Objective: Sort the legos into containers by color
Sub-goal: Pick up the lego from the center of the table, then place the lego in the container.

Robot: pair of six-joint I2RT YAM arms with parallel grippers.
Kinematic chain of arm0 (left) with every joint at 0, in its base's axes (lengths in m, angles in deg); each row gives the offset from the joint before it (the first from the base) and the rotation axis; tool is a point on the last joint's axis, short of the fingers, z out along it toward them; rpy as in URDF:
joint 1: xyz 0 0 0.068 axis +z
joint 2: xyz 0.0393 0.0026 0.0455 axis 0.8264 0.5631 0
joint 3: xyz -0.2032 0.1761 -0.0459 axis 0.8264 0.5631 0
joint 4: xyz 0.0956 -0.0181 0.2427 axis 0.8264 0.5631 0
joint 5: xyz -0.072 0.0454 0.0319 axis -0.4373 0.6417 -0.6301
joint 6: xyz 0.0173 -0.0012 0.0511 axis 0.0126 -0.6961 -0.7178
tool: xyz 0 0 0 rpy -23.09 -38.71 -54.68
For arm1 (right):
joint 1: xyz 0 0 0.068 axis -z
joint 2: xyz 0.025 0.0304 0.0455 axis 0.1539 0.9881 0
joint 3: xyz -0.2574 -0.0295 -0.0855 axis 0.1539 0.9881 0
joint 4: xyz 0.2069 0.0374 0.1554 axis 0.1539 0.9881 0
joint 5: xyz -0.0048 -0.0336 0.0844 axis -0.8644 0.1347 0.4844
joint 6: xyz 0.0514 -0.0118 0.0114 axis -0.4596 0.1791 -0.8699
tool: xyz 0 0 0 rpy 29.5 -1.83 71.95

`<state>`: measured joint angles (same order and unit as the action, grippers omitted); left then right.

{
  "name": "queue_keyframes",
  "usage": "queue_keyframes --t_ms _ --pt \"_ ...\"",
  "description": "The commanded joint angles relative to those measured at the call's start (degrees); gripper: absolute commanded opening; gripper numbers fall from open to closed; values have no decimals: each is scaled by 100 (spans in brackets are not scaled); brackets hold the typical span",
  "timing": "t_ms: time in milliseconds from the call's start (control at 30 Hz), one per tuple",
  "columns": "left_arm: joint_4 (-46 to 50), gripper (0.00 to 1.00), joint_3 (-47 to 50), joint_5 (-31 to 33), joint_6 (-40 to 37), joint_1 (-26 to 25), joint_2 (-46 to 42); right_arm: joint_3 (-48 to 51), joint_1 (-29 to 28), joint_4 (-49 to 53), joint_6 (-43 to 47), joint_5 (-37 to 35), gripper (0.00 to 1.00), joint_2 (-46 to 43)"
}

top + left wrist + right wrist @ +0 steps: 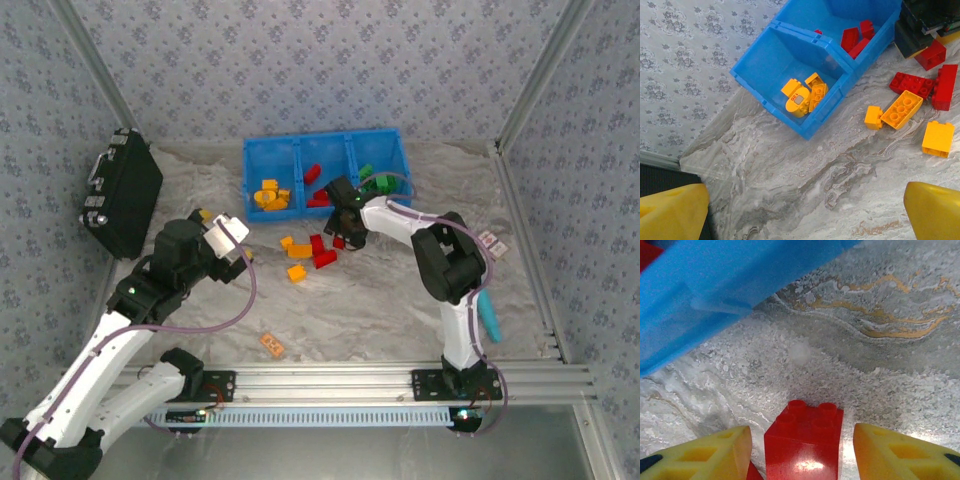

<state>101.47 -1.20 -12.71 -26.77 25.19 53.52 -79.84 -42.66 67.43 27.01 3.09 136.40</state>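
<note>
The blue bin (300, 143) stands at the back with three compartments: yellow bricks (270, 195) left, red bricks (315, 185) middle, green bricks (375, 180) right. Loose yellow legos (298, 250) and red legos (322, 258) lie in front of it. My right gripper (340, 238) is down among them. In the right wrist view a red brick (805, 450) sits on the table between the right gripper's (800, 432) yellow fingers, with a gap on each side. My left gripper (805, 200) hangs open over bare table, short of the yellow compartment (760, 65).
A black hard case (125, 190) lies at the far left by the wall. An orange tag (272, 344) rests near the front rail. A teal object (490, 315) and small white tags (492, 243) sit at the right. The bin wall (715, 285) is just beyond the right gripper.
</note>
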Motion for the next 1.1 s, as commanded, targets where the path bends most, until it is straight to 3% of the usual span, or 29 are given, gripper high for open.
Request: queue_keyframes --t_ms 0,367,500,800,1000,1067 --pt "14 100 -149 4 -84 -48 -44 -172 -36 340 171 -104 54 123" --pt "-23 100 -149 -4 -83 -48 35 -201 66 605 503 -115 32 83" --pt "-42 100 -149 -4 -89 -48 35 -554 119 744 801 -111 30 44" --pt "-428 100 -82 160 -124 -47 -74 -2843 135 1530 1880 -149 30 501" --pt "-582 100 -26 6 35 -89 -77 -4617 333 1455 2285 -93 31 1618" --pt "-615 100 -24 28 52 -108 -108 -5155 382 1411 2572 -94 36 2059"
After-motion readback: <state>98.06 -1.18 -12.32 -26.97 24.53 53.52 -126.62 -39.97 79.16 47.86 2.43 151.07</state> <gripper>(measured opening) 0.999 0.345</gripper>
